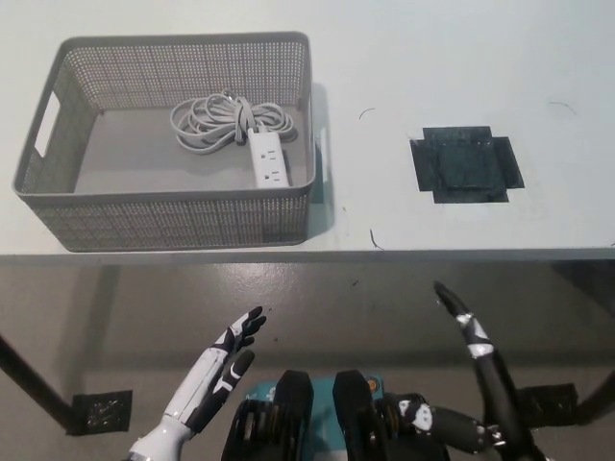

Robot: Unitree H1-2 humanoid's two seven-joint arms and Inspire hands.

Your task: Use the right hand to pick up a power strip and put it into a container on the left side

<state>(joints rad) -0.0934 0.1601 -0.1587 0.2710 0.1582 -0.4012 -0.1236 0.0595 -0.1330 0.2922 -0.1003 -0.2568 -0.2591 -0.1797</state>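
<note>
The white power strip (268,159) lies inside the grey mesh basket (178,219) on the left half of the table, its coiled white cord (218,120) beside it toward the back. My black right hand (478,368) hangs below the table's front edge at the lower right, fingers stretched out and apart, holding nothing. My white left hand (219,367) rests low at the lower left, also open with straight fingers. Both hands are well away from the basket.
A dark square patch (465,167) is stuck to the white table (461,58) right of the basket. The table's front edge (384,254) runs across the middle of the picture, with grey floor below it.
</note>
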